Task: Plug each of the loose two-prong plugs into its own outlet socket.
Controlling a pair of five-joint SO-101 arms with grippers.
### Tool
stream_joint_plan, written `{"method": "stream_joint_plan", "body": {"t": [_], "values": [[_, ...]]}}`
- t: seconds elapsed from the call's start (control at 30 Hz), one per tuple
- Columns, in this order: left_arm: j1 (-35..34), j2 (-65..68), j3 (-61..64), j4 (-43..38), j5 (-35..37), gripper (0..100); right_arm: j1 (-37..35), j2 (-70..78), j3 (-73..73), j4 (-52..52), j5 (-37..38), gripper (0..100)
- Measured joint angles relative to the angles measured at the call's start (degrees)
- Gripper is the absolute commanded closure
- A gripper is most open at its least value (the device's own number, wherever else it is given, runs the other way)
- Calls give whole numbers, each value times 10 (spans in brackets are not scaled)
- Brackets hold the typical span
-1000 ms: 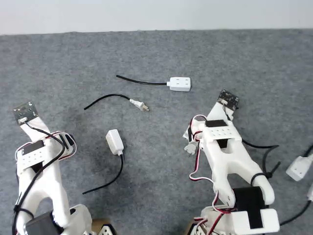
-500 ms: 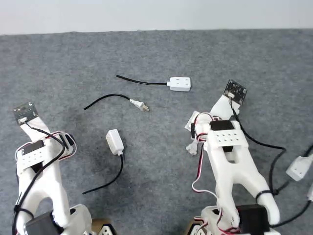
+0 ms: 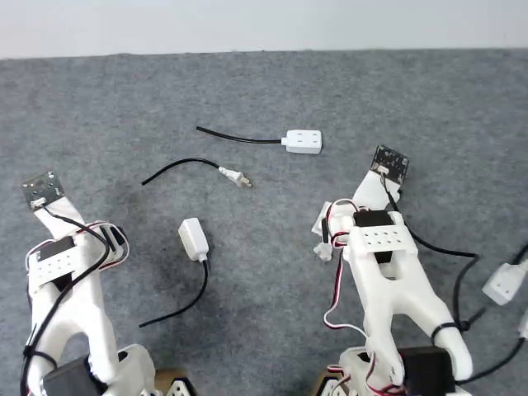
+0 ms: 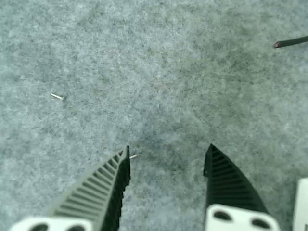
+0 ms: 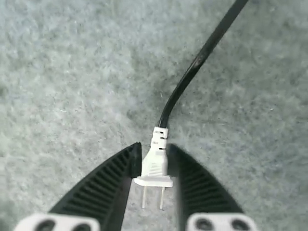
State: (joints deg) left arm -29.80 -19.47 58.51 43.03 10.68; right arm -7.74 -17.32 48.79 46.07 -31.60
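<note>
In the right wrist view my right gripper (image 5: pixel 154 150) is shut on a white two-prong plug (image 5: pixel 155 169), prongs toward the camera, its black cord (image 5: pixel 202 62) trailing over the grey carpet. My left gripper (image 4: pixel 168 151) stands open above bare carpet, with a black cord end (image 4: pixel 291 42) farther off. From above, a loose plug (image 3: pixel 238 176) on a black cord lies mid-table. A white outlet socket (image 3: pixel 302 142) lies behind it and a second outlet socket (image 3: pixel 193 238) sits in front, next to the left arm (image 3: pixel 62 264). The right arm (image 3: pixel 379 241) covers its own gripper.
Another white outlet block (image 3: pixel 503 282) lies at the right edge with black cable beside it. A small metal pin (image 4: pixel 57 96) lies on the carpet. The carpet's far edge meets a pale wall (image 3: pixel 264 25).
The right arm swung to the right and reached forward, then drew back toward its base and turned slightly back left. The left arm, the loose plug and the outlets have not moved.
</note>
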Motion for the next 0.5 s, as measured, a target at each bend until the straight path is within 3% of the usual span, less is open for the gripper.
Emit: {"method": "stream_joint_plan", "body": {"t": [0.2, 0.5], "values": [[0, 0, 0, 0, 0, 768, 1, 26, 0, -9, 2, 894], [0, 0, 0, 0, 0, 768, -1, 102, -3, -41, 5, 897]]}}
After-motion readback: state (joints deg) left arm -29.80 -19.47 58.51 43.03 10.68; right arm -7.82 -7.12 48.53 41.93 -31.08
